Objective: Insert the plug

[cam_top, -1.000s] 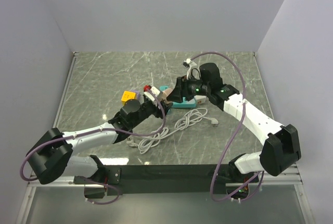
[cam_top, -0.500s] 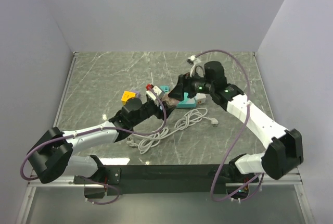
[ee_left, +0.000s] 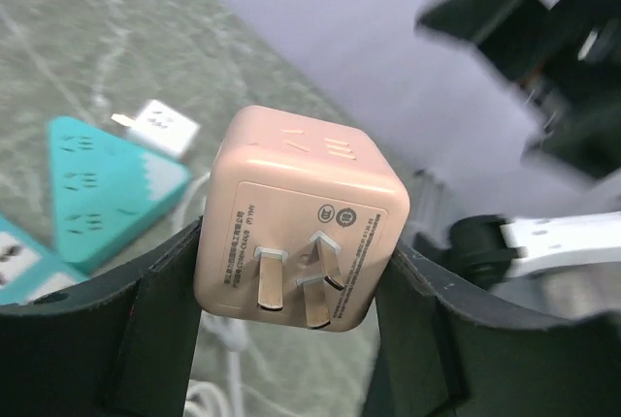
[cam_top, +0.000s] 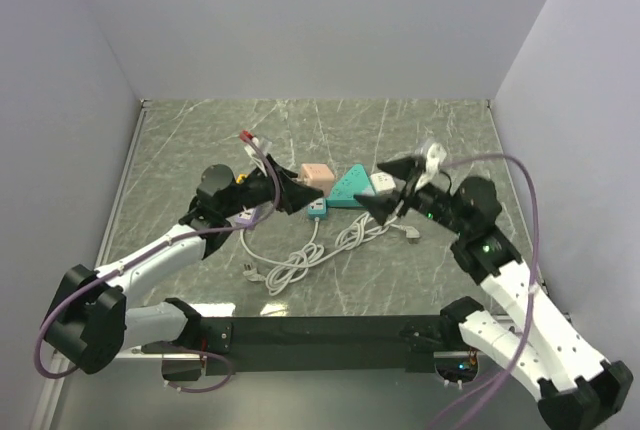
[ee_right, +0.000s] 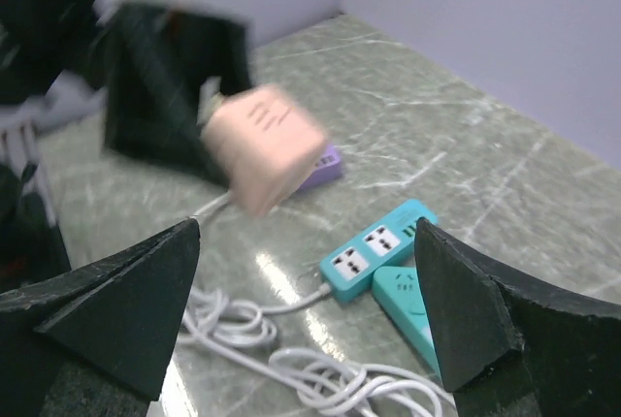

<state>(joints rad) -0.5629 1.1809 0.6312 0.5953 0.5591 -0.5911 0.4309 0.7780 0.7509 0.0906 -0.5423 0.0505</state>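
Aloft — pink plug [ee_left: 303,218] in the left tool [ee_left: 291,293]

pink plug [ee_left: 301,233] lifted, right gripper [cam_top: 376,186] pulled back

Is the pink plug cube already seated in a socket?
No, the left end effector holds the pink plug cube aloft, its three prongs bare.

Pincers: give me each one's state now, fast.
Left pincer: closed on the pink plug cube.
Right pincer: open, holding nothing.
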